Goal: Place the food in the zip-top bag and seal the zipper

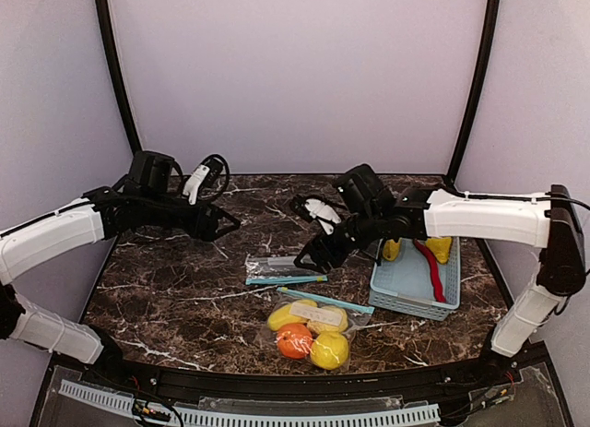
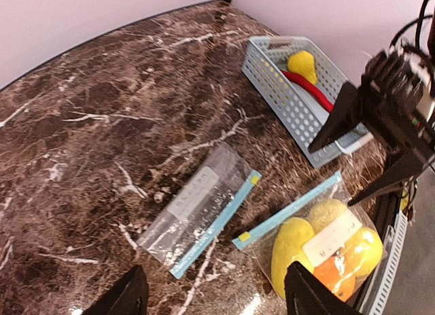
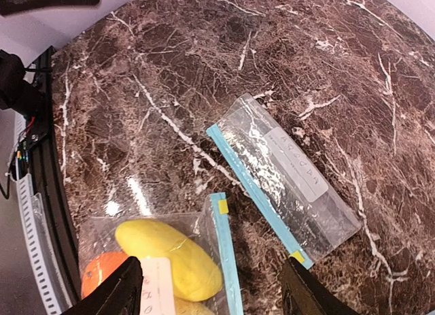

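- Left gripper: jaws apart, holding nothing, raised over the table's back left.
- Right gripper: jaws apart, empty, above the flat bag.
- Full bag, near the front: yellow fruit and an orange inside.
- Both bags carry white labels with unreadable writing.
- Basket, at the right: chili and yellow pieces; the right wrist view misses it.

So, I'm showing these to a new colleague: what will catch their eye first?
Probably the clear zip-top bag near the front edge of the table, packed with yellow fruit and an orange. Behind it lies a second bag, flat and empty; to the right a pale blue basket holds a red chili. The left hand and right hand hover open, holding nothing.
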Robot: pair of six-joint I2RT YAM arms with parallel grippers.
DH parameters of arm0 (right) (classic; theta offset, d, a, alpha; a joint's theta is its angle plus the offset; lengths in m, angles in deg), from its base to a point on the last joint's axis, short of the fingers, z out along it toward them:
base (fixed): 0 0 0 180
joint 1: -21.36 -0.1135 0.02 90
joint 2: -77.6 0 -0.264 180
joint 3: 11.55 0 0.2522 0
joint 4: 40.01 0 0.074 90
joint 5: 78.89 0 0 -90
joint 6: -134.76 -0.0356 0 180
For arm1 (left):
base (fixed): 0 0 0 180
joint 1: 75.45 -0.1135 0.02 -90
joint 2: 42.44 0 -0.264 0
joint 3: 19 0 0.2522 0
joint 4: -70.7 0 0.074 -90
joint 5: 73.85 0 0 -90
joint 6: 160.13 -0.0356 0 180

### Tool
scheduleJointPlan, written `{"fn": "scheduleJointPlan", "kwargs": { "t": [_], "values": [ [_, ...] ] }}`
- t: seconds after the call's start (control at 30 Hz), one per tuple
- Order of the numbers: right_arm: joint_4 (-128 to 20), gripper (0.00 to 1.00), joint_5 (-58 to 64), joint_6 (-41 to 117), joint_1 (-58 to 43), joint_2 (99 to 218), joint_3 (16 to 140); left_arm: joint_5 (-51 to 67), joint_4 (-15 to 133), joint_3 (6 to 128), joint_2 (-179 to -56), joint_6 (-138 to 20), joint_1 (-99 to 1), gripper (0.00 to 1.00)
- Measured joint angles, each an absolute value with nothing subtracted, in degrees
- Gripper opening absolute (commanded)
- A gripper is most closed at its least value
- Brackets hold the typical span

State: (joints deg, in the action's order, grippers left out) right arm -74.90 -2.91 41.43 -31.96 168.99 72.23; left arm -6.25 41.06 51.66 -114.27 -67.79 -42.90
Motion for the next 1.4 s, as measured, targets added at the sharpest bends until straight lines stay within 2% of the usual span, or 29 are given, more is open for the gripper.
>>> {"fn": "scheduleJointPlan", "kwargs": {
  "t": [0.2,0.47,0.8,0.9,1.17,1.23,1.4],
  "values": [
    [-78.3,0.73,-1.8,48.6,-31.9,180.6,81.8,-5.3,44.6,50.3,-109.1,-62.2,-50.9,0.76],
    [-81.9,0.76,-0.3,53.4,-31.9,195.7,92.7,-5.6,45.8,50.0,-108.1,-60.0,-54.2,0.77],
    [-85.1,0.71,4.2,56.9,-31.8,204.1,97.3,-7.0,46.2,49.9,-108.2,-58.9,-55.7,0.78],
    [-85.3,0.61,5.7,57.7,-31.6,205.1,98.5,-7.3,46.2,49.7,-108.5,-58.7,-55.7,0.78],
    [-85.7,0.1,6.6,58.3,-31.0,205.8,99.5,-7.6,46.2,49.7,-108.9,-58.7,-56.0,0.78],
    [-85.7,0.0,6.2,58.0,-30.9,205.8,99.5,-7.9,46.3,49.7,-108.9,-58.7,-56.0,0.78],
    [-85.7,0.0,4.4,57.3,-30.7,205.3,99.4,-8.7,46.7,49.7,-109.2,-58.7,-56.0,0.78]
  ]
}}
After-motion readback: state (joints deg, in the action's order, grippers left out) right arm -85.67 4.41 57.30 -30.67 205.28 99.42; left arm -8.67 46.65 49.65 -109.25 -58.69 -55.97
